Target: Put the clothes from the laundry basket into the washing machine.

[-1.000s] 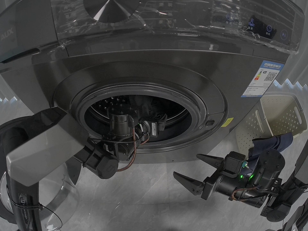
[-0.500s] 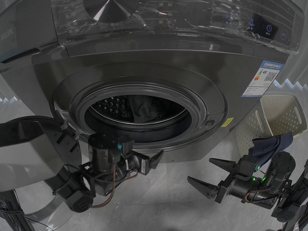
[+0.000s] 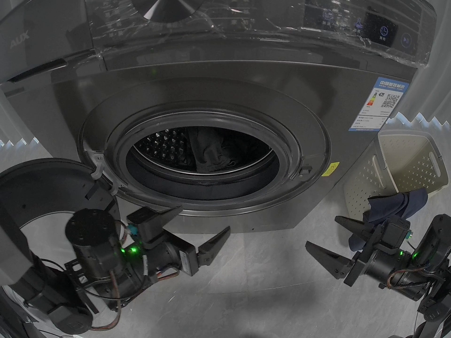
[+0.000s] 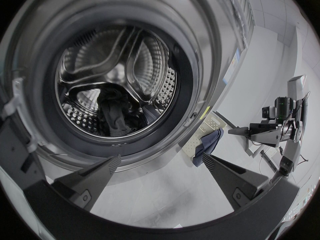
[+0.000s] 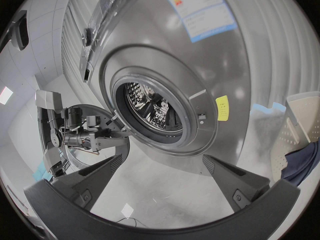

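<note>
Hovering low over the pale, glossy, marbled floor [image 3: 263,268], the left gripper [image 3: 205,218] has its two black wedge-shaped fingers spread wide with nothing between them, just before the washing machine [image 3: 225,85]. On the robot's right, the right gripper [image 3: 321,231] is also spread wide and empty. Just beside it, a soft navy garment [image 3: 397,205] drapes over the rim of the cream plastic laundry basket [image 3: 413,160], whose walls are pierced with small star-shaped holes. The round door [image 3: 42,188] hangs open at the left. Beyond the grey metal front, the perforated steel drum [image 4: 150,67] holds crumpled dark clothes [image 3: 209,149]. How many pieces lie there is hard to make out. The arm hides the garment's lower end.
</note>
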